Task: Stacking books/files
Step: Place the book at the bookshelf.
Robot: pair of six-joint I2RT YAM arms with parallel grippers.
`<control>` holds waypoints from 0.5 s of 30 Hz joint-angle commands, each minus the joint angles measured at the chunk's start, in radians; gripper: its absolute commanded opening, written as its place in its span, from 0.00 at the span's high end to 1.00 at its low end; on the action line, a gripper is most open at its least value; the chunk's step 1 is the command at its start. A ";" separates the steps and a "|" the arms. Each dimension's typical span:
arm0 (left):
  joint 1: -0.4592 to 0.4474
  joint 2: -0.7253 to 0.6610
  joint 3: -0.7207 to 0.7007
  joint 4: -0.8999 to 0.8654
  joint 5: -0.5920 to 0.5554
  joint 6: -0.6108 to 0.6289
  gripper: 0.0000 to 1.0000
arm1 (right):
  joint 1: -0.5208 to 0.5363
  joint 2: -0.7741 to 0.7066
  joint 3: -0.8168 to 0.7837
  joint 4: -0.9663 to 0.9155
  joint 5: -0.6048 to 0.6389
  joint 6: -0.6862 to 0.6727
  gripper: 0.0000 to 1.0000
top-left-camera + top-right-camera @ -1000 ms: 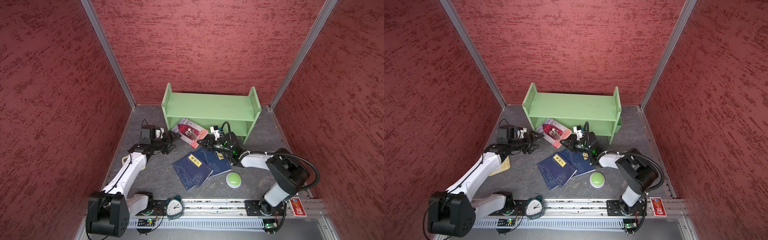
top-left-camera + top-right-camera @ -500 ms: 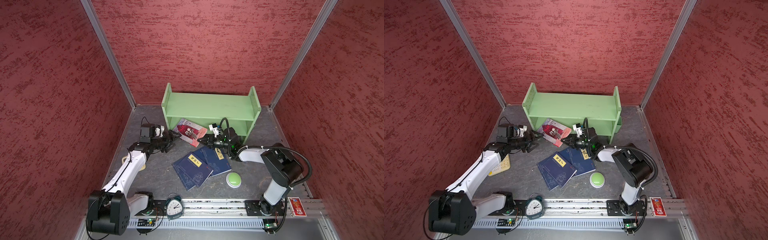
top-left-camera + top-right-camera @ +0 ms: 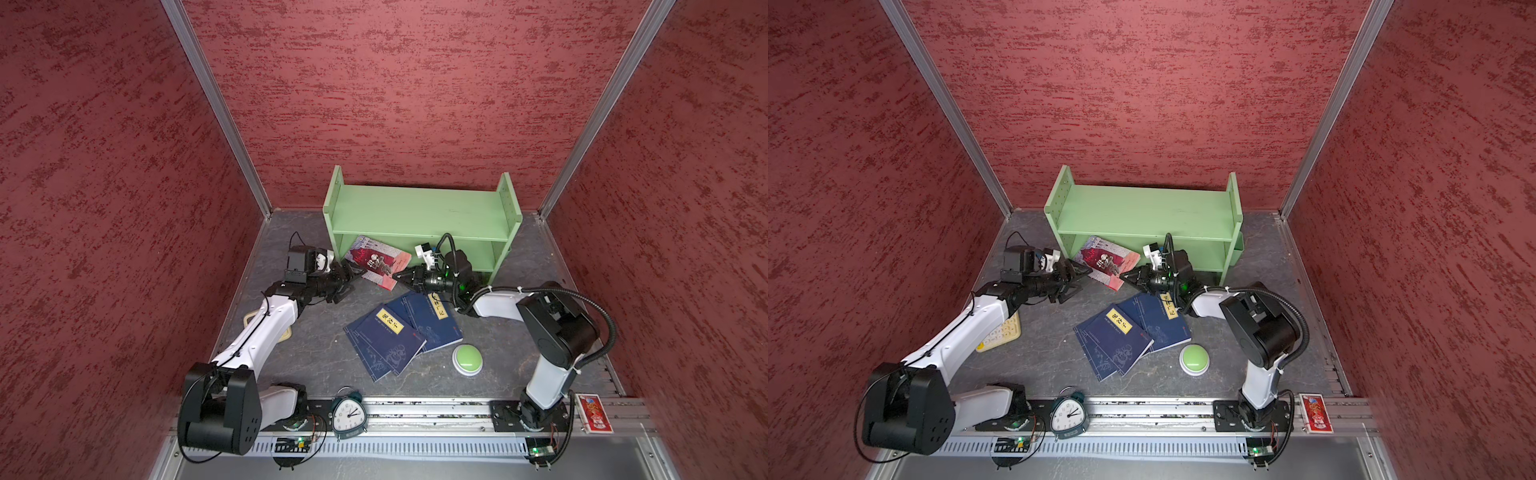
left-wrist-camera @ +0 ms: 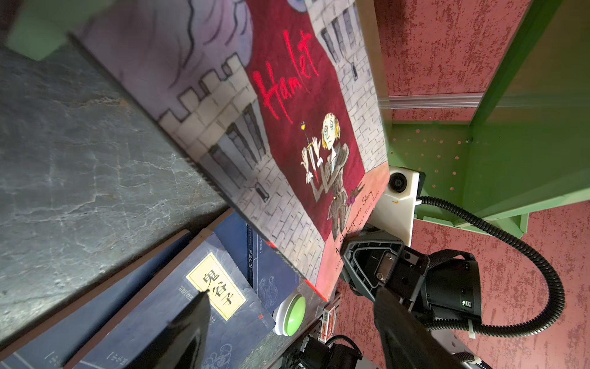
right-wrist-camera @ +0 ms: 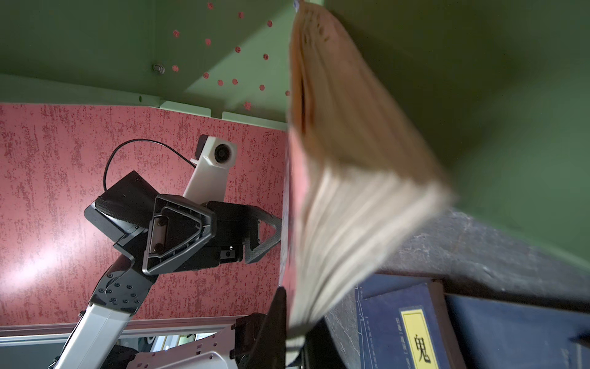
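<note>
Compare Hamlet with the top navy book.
Hamlet has a red illustrated cover; the navy book is dark blue with a yellow label. Hamlet is tilted up; the navy book lies flat. The right gripper pinches Hamlet; the navy book is untouched. Both are thin paperbacks.

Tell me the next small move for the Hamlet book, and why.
Probably ease the open left gripper forward to straddle the free edge of the Hamlet book. It leans tilted against the green shelf, pinched at one corner by the right gripper.
</note>
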 commanded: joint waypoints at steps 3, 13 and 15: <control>-0.028 0.030 0.046 0.058 0.003 0.059 0.21 | -0.022 0.016 0.036 0.026 0.002 0.008 0.88; -0.049 0.026 0.056 0.059 0.048 0.122 0.23 | -0.037 0.021 0.032 0.102 -0.014 0.061 0.91; -0.054 0.021 0.049 0.066 0.070 0.128 0.23 | -0.041 0.027 0.031 0.140 -0.024 0.086 0.91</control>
